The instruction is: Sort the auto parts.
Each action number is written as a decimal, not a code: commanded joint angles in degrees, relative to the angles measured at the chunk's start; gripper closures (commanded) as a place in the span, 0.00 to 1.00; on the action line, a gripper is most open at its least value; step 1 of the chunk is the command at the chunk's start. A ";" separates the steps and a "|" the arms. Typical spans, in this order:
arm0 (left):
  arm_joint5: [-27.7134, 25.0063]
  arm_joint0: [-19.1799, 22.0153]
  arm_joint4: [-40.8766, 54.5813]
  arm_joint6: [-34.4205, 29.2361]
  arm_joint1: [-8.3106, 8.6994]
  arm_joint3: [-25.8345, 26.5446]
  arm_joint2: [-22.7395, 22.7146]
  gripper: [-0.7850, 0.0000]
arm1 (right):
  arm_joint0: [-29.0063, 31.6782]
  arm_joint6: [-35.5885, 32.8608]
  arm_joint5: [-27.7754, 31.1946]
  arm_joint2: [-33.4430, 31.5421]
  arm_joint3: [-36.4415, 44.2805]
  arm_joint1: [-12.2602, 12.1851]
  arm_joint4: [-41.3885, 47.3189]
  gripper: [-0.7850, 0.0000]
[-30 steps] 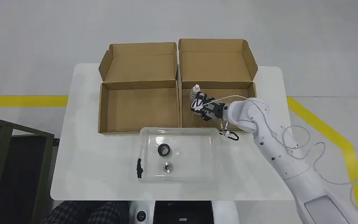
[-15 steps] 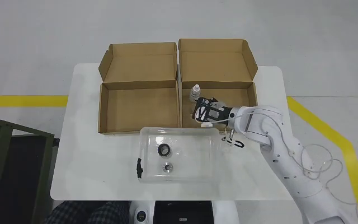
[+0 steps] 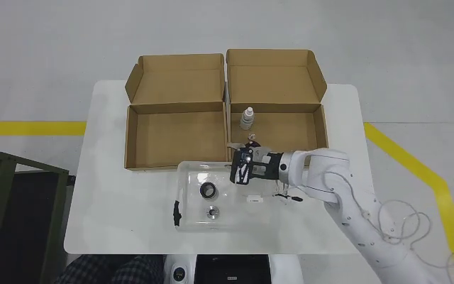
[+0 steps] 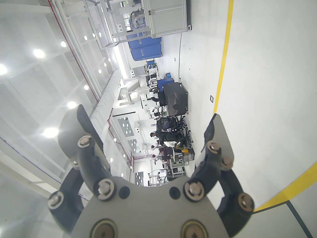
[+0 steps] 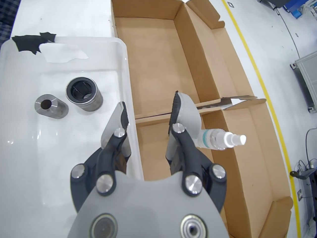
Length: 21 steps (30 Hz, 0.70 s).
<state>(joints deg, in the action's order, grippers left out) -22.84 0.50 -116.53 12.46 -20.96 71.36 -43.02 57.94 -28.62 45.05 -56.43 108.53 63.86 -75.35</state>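
Note:
A clear plastic bin at the table's front holds two metal parts: a black-bored ring bushing and a smaller steel cylinder. A small spray bottle stands in the right cardboard box. The left cardboard box is bare. My right gripper hangs open and empty over the bin's far right rim, beside the right box. My left gripper is open and empty, facing the hall.
Black tape sticks to the bin's left wall. Both boxes have their lids folded back at the far side. White table surface runs to the left of the bin and boxes. A yellow floor line passes the table.
My right gripper has drawn back from the spray bottle in the right box toward the clear bin. The bottle stays standing in the box.

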 commanded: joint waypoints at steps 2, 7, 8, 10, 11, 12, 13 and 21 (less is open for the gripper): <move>0.00 0.00 0.00 0.00 0.00 0.00 0.00 0.00 | -0.54 0.99 0.60 1.52 -0.52 0.24 -0.43 0.57; 0.00 0.00 0.00 0.00 0.00 0.00 0.00 0.00 | -1.38 2.63 0.93 4.40 -1.22 0.79 -0.99 0.57; 0.00 0.00 0.00 0.00 0.00 0.00 0.00 0.00 | -1.52 2.85 1.05 5.12 -1.32 0.92 -1.12 0.57; 0.00 0.00 0.00 0.00 0.00 0.00 0.00 0.00 | -1.86 3.20 1.06 6.32 -1.55 1.17 -1.45 0.56; 0.00 0.00 0.00 0.00 0.00 0.00 0.00 0.00 | -1.98 3.28 1.00 6.96 -1.62 1.30 -1.74 0.56; 0.00 0.00 0.00 0.00 0.00 0.00 0.00 0.00 | -2.06 3.36 1.05 7.72 -1.66 1.44 -2.04 0.56; 0.00 0.00 0.00 0.00 0.00 0.00 0.00 0.00 | -2.15 3.39 1.23 8.51 -1.85 1.58 -2.33 0.55; 0.00 0.00 0.00 0.00 0.00 0.00 0.00 0.00 | -2.85 3.61 0.42 11.83 -4.34 2.46 -3.28 0.53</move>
<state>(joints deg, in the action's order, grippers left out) -22.84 0.50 -116.53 12.46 -20.96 71.36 -43.02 55.12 -25.07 45.59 -44.74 104.42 66.26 -78.61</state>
